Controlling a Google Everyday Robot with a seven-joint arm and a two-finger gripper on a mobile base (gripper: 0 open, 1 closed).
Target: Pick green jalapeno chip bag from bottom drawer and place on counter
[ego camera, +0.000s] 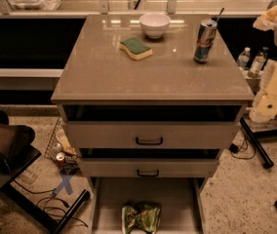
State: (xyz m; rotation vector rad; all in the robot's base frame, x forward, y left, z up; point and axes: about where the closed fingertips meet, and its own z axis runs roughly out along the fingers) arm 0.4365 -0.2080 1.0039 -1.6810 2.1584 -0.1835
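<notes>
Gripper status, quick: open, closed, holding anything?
Gripper: right of the counter, open; the green jalapeno chip bag lies in the bottom drawer, not held.

Green, pale-patched bag (pixel 141 217) — tan counter (pixel 128 79).

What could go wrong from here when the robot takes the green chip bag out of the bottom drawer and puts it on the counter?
1. The crumpled green foil chip bag lies in the beige bottom drawer, close under the two upper drawers with black handles; the arm may hit them.
2. The gripper, at the right edge beside the glossy tan counter, could bump its thick edge going down.
3. Placing could tip the tall drinks can.
</notes>
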